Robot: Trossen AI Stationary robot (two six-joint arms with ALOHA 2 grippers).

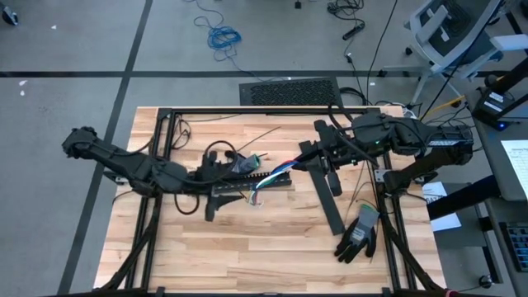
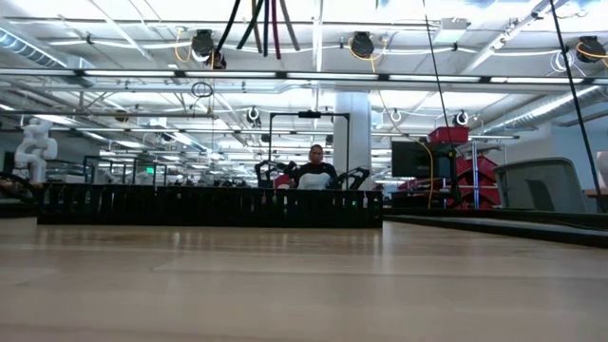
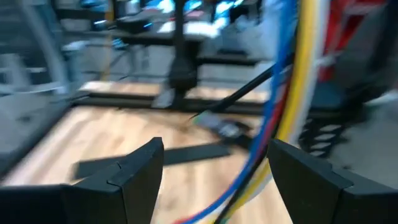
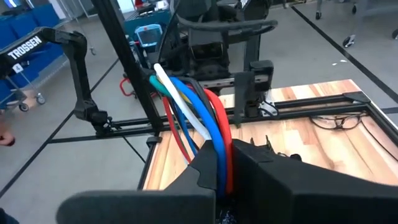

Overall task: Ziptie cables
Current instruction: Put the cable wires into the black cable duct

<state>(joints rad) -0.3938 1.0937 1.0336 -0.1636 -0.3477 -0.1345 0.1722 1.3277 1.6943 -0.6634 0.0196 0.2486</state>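
The cables (image 1: 276,172) are a bundle of blue, red, white, yellow and green wires. They stretch across the table's middle from my right gripper (image 1: 304,157) toward the black slotted duct (image 1: 247,190), and their left end hangs in the air above that duct. In the right wrist view my right gripper (image 4: 221,168) is shut on the cables (image 4: 199,118). My left gripper (image 1: 243,167) hovers at the bundle's left part. In its wrist view the left gripper (image 3: 214,162) is open, and the cables (image 3: 292,93) run between its fingers, close to one of them. The low view shows the duct (image 2: 209,204), with wire ends hanging above it. My right gripper pinches the bundle between its two fingers, with the red and blue wires (image 4: 219,155) showing in the gap. The fingers come level from the table's right side, and the wires run on from them toward the table's left. The held end is lifted clear of the table.
A second black duct strip (image 1: 330,198) lies right of centre, running near to far. A black and grey glove (image 1: 359,235) lies near the right front corner. A black frame (image 1: 247,110) with thin black wires borders the table. A person (image 2: 315,174) sits beyond the far edge.
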